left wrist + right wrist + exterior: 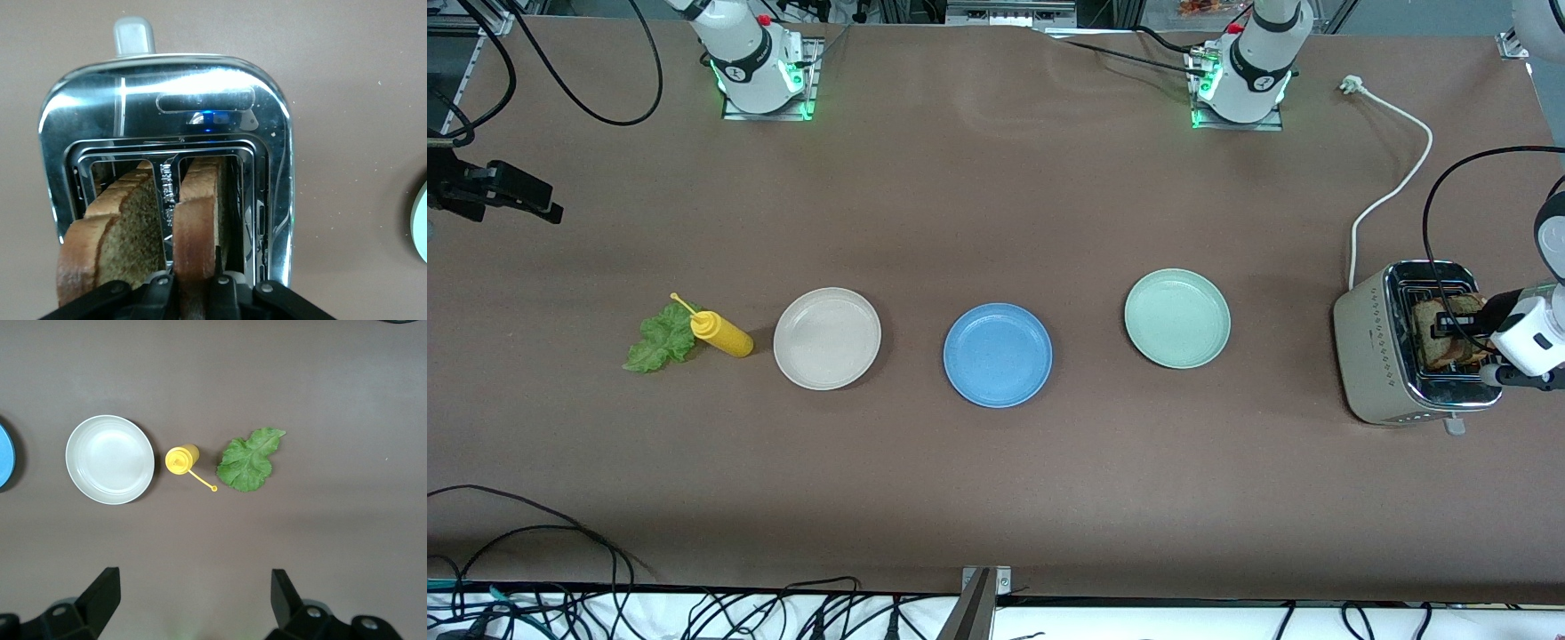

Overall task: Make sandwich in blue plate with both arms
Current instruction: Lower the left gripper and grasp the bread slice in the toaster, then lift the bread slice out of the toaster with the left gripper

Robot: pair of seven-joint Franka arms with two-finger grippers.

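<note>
**Clerk:** Now, item one, toward the right arm's end of the bench (978, 498): right gripper (190, 603), up in the air over bare surface near the lettuce, fingers (100, 593) spread wide, holding nothing. That arm waits.

**Checker:** And below it?

**Clerk:** Item two: lettuce leaf (660, 340), flat on the bench. Item three: yellow squeeze bottle (723, 334), just beside the leaf's edge. Item four: beige plate (827, 338), nothing in it.

**Checker:** The task's plate?

**Clerk:** Item five: blue plate (998, 355), mid-bench, between the beige plate and item six, a pale green plate (1177, 318). Nothing lies in either one.

**Checker:** So no sandwich yet.

**Clerk:** None assembled. Item seven: toaster (1383, 356), at the left arm's end, two brown bread slices standing in its slots. Item eight: left gripper (195, 290), at the toaster's top, fingers (159, 293) closed either side of one bread slice (197, 227); the second slice (117, 227) stands untouched beside it.

**Checker:** Step in hand?

**Clerk:** By my reading, drawing out the first slice. Next calls for a straight upward lift clear of the slot, then a carry over the green plate to the blue one.
</note>
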